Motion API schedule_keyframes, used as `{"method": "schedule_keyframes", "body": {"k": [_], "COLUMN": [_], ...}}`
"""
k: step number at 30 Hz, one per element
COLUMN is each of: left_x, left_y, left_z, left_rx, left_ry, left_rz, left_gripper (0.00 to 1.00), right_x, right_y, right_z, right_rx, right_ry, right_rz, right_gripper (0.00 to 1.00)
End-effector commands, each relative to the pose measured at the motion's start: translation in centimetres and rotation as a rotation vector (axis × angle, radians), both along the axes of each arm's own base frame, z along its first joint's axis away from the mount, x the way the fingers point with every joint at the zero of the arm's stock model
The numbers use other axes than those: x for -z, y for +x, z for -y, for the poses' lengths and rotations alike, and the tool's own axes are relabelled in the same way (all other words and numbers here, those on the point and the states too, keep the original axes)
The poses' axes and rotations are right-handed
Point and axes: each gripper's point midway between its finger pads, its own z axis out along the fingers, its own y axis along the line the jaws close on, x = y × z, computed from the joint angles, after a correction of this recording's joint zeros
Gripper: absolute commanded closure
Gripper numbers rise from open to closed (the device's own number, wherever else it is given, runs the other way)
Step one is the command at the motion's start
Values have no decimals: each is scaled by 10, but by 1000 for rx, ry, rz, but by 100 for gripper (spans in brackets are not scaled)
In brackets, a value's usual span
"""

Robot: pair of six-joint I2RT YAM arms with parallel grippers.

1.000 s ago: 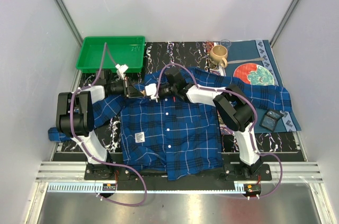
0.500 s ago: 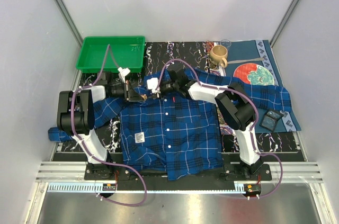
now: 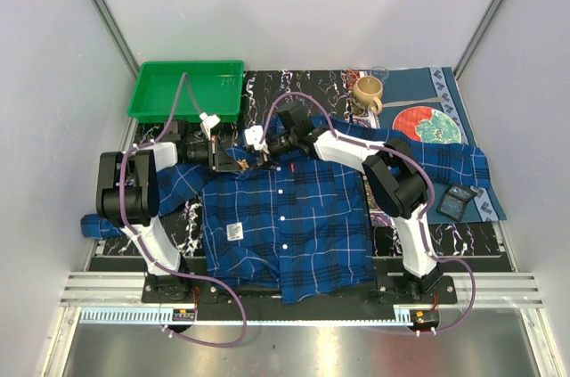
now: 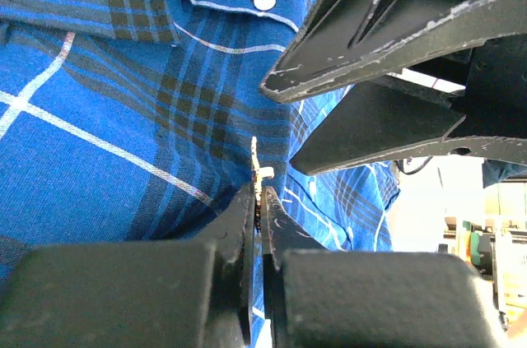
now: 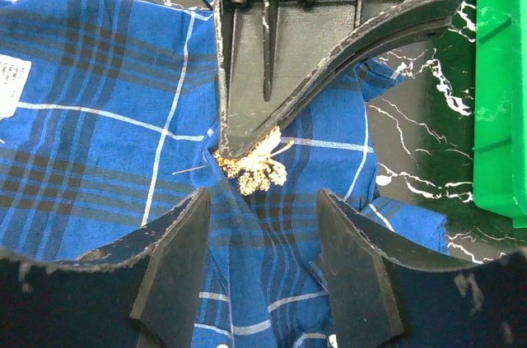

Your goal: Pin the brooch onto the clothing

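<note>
The clothing (image 3: 294,225), a blue plaid shirt, lies spread flat on the table. The brooch (image 5: 257,165), a small pale gold flower, rests against the fabric near the collar, and a thin pin sticks out to its left. My left gripper (image 4: 259,200) is shut on the brooch (image 4: 259,171), which shows edge-on at its tips. In the top view the left gripper (image 3: 237,161) reaches in from the left. My right gripper (image 5: 263,204) is open just short of the brooch, holding nothing, with its fingers either side of a fabric fold. From above, the right gripper (image 3: 259,145) faces the left one.
A green tray (image 3: 187,90) stands at the back left. At the back right are a tan mug (image 3: 366,94) and a red and teal plate (image 3: 426,125). A black device (image 3: 456,201) lies right of the shirt. The shirt carries a white label (image 3: 234,231).
My right gripper has opened, let go at the brooch and drawn back a little toward the rear. The left gripper has stayed shut on the brooch.
</note>
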Motion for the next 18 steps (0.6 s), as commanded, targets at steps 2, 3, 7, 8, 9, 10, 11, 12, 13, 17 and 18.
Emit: {"method": "schedule_keyframes", "body": {"k": [2, 3, 7, 8, 9, 10, 11, 12, 13, 17, 18], "left_x": [-13, -12, -14, -14, -13, -13, -13, -13, -13, -13, -12], "left_y": [8, 7, 6, 6, 6, 6, 6, 5, 5, 4, 3], "left_z": [2, 1, 2, 2, 1, 1, 1, 1, 1, 1, 1], "left_rx": [58, 58, 68, 68, 66, 66, 68, 70, 71, 74, 76], "left_ry": [-35, -34, -43, -41, -40, -40, -39, -39, -41, -37, -37], "left_rz": [104, 97, 100, 100, 98, 97, 98, 99, 98, 107, 102], "left_gripper": [100, 100, 100, 100, 100, 100, 100, 100, 100, 100, 100], "right_x": [-4, -3, 6, 6, 8, 11, 11, 11, 11, 8, 8], "right_y": [2, 1, 1, 0, 1, -1, -1, 0, 0, 3, 2], "right_z": [-3, -3, 0, 0, 1, 2, 3, 3, 2, -2, -4], "right_rx": [-4, -11, -8, -9, -10, -15, -15, -15, -17, -11, -14], "right_ry": [-20, -25, -56, -60, -66, -76, -78, -78, -77, -69, -66], "right_rz": [-132, -136, -158, -156, -147, -152, -146, -140, -137, -162, -174], "right_gripper": [37, 36, 32, 32, 31, 31, 31, 32, 32, 34, 34]}}
